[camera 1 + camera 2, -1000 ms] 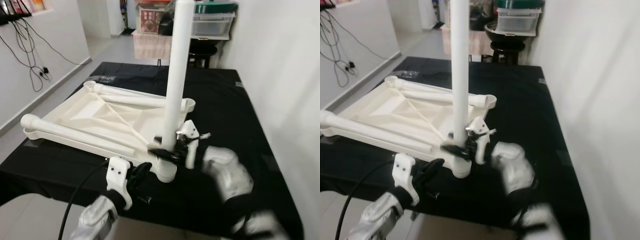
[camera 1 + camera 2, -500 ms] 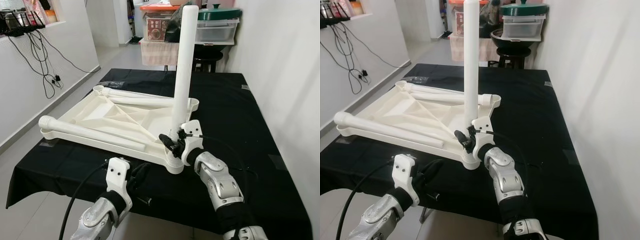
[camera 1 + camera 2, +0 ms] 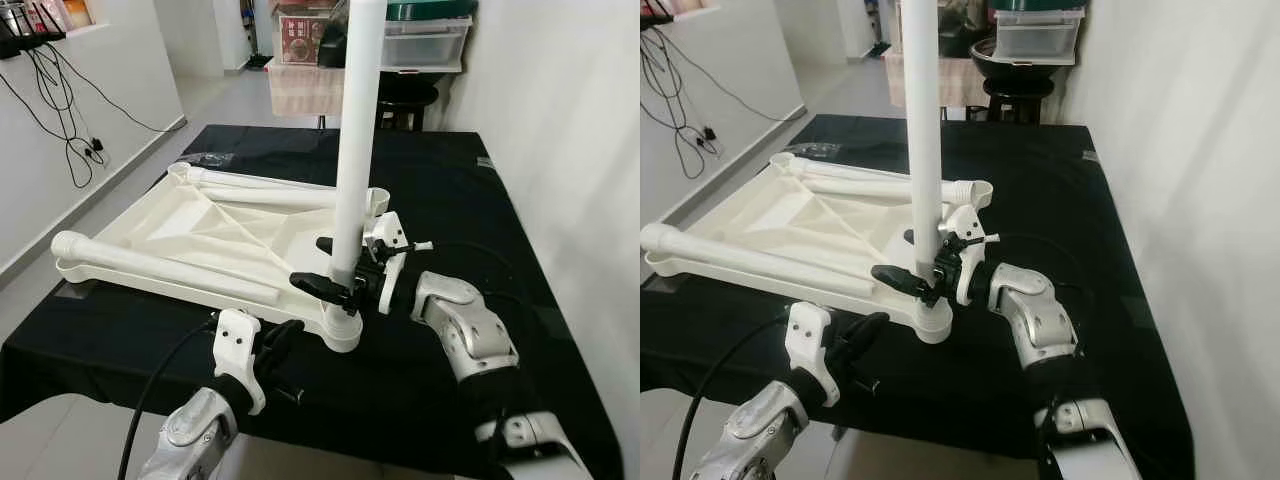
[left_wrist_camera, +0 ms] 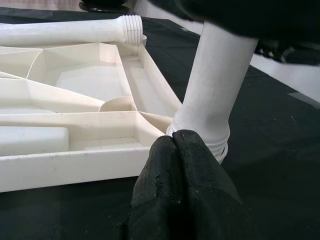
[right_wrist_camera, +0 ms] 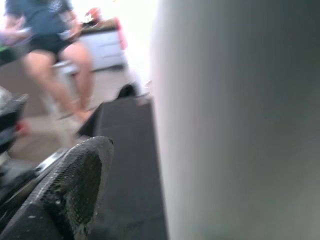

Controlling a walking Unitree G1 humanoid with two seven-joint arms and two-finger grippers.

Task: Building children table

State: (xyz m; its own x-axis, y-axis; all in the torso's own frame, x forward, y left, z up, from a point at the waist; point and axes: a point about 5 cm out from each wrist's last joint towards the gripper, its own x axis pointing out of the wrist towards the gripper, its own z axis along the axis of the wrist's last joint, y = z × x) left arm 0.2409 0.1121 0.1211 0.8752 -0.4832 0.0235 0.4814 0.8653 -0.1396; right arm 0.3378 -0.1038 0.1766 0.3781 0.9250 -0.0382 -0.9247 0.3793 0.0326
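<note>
Currently the right gripper (image 3: 335,268) is on the upright leg (image 3: 355,140), low on the shaft just above the corner socket (image 3: 340,330). One black finger sits on each side of the tube, with the jaws open around it and a gap between finger and leg. In the right wrist view the leg (image 5: 240,120) is a pale wall directly beside one finger pad (image 5: 75,185), with a person blurred in the background.

Left gripper (image 3: 278,345) sits at the near table edge, just in front of that same socket. Fingers pressed together, holding nothing, tips right at the base of the leg (image 4: 215,95).

Beyond both grippers the inverted white tabletop (image 3: 200,230) lies on the black cloth (image 3: 470,200). Three loose legs rest on it: one (image 3: 150,262) along the near side out to the left, two (image 3: 265,190) along the far edge.
</note>
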